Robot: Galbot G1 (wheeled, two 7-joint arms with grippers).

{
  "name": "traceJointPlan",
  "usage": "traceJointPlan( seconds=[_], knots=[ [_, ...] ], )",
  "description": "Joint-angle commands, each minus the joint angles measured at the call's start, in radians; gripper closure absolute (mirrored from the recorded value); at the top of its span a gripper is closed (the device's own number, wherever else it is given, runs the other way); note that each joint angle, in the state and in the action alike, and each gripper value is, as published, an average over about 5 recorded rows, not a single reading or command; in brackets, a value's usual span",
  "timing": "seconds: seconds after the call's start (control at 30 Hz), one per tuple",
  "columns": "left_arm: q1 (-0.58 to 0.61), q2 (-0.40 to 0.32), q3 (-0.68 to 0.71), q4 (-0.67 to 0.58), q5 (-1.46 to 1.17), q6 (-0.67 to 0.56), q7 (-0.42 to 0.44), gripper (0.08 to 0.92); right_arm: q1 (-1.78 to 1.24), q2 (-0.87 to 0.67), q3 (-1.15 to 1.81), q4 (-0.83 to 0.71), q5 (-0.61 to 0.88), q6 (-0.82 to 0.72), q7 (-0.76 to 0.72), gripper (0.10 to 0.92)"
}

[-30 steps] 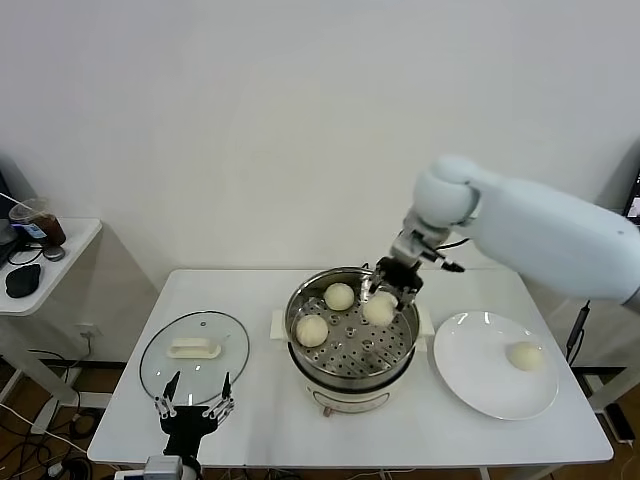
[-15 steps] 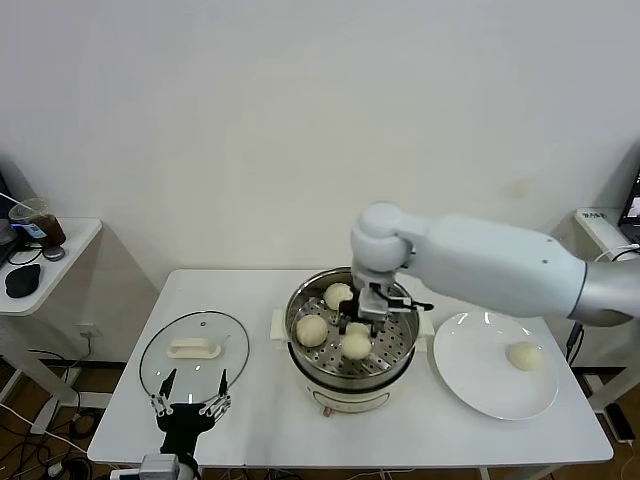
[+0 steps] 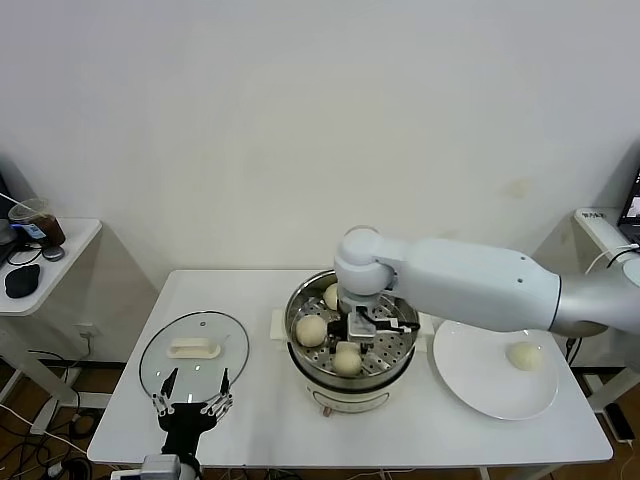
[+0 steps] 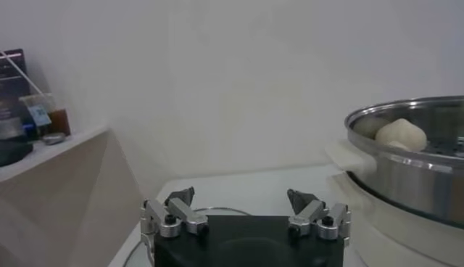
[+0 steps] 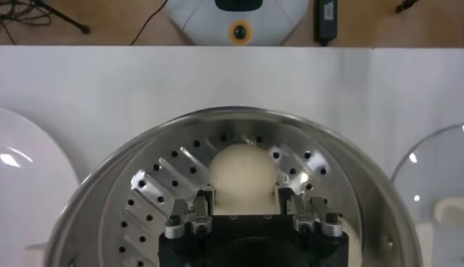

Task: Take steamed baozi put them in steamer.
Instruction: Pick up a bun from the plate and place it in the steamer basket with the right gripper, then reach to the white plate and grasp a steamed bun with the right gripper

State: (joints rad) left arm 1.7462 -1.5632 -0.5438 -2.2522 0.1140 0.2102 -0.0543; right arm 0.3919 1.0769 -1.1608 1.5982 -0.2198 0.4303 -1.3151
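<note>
Inside steamer (image 3: 300, 318): right gripper (image 3: 361, 327), fingers either side of front baozi (image 3: 347, 359), grasp or release indeterminate; two baozi behind. Near steamer, beside glass lid (image 3: 194, 348): left gripper (image 3: 190, 407) spread, idle.

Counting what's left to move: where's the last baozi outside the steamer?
In the head view the last baozi lies alone on the white plate, on the table's right side, just right of the steamer.

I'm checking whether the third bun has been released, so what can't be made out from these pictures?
- Head view: the right gripper hides the fingers' contact with the baozi in the steamer.
- Right wrist view: the fingers flank the bun; touching or apart is unclear.
- The rear bun is half hidden by the arm.
</note>
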Motion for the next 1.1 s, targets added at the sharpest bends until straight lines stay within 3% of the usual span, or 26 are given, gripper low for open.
traceJointPlan(
  seconds=[0.03,0.27,0.6,0.77,0.9,1.1],
  knots=[
    [0.003,0.0,0.001,-0.005,0.0,-0.001,0.0,0.177,0.006,-0.007,-0.006,0.016,0.01,-0.025,0.009,0.391],
    [-0.001,0.004,0.005,-0.004,-0.003,0.003,0.007,0.177,0.051,-0.125,0.133,-0.006,0.063,-0.056,-0.047,0.22],
    [-0.011,0.022,-0.021,-0.033,-0.019,0.025,0.098,0.177,0.038,-0.501,0.357,-0.178,0.396,-0.475,0.035,0.203],
    [-0.004,0.022,-0.004,-0.017,-0.024,0.025,0.093,0.177,-0.09,-0.624,0.475,-0.295,0.24,-0.561,-0.037,0.203],
    [-0.004,0.016,-0.005,0.018,-0.055,0.0,0.088,0.177,-0.328,-0.685,0.663,-0.303,0.084,-0.576,-0.061,0.203],
    [0.013,0.018,-0.009,0.036,-0.097,-0.006,0.09,0.177,-0.668,-0.647,0.932,-0.38,-0.164,-0.504,-0.043,0.203]
  ],
)
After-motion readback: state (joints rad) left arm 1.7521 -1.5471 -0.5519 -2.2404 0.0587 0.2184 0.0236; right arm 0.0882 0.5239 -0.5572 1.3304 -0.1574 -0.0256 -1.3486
